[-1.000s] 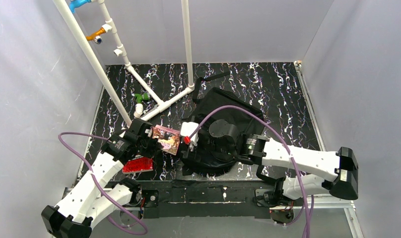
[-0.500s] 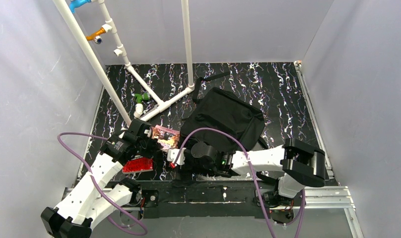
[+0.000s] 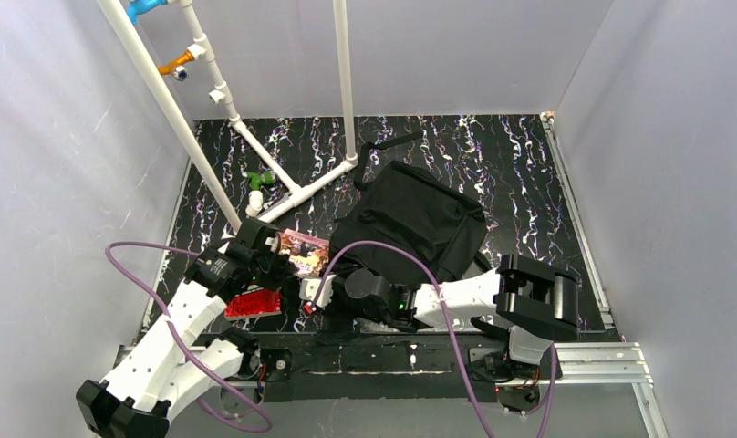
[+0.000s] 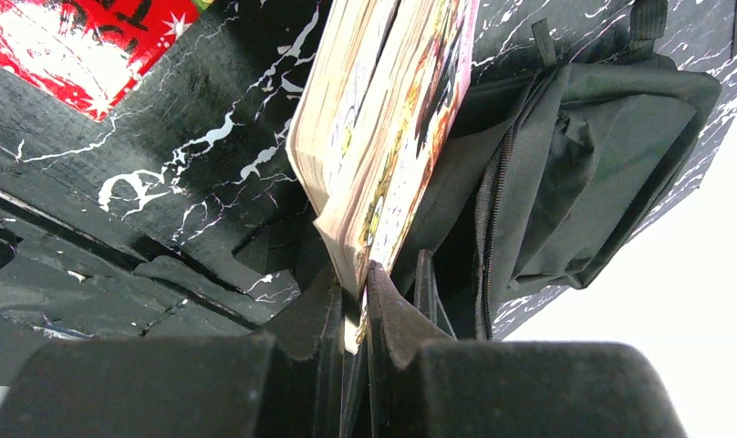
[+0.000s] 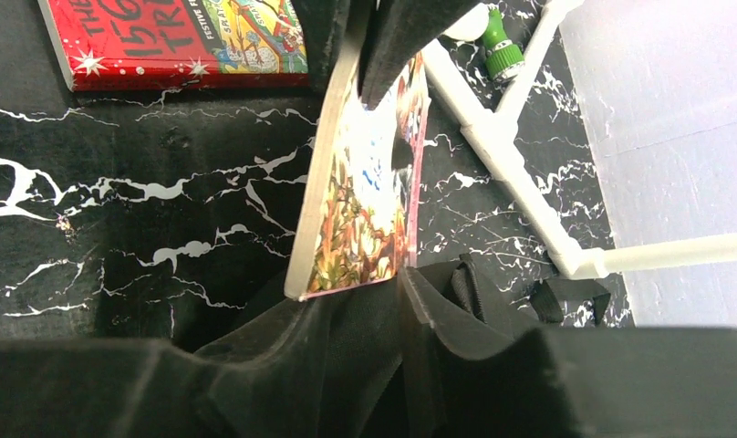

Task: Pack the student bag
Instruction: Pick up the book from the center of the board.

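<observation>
Clamped shut, the left gripper (image 4: pixel 351 283) pinches the near edge of a thick paperback book with a pink, illustrated cover (image 4: pixel 383 137), and the book's free end is tilted toward the mouth of the large black soft fabric backpack (image 3: pixel 410 219). The left arm rises from its base at the near left corner and reaches far and rightward, its wrist turned so the book points right, toward the bag. In the overhead view the book (image 3: pixel 303 253) sits between this gripper (image 3: pixel 278 262) and the backpack's left side.

The right arm is folded low. Its elbow is bent near the right of the near edge, and its forearm runs leftward along that edge under the backpack's near side. The right gripper (image 3: pixel 312 294) lies just near of the book. Its wrist view shows black fabric (image 5: pixel 474 283) bunched between and around its fingers (image 5: pixel 420 319), with the book's lower edge (image 5: pixel 360 219) hanging just above them. Whether its jaws actually grip the cloth cannot be told.

The backpack lies in the middle of the black table streaked with white (image 3: pixel 511 164), and its zipped opening (image 4: pixel 493 201) gapes toward the left. A flat red book with white stars (image 3: pixel 254 304) lies on the table near the left arm. A white plastic pipe frame (image 3: pixel 345 91) stands at the far left.
</observation>
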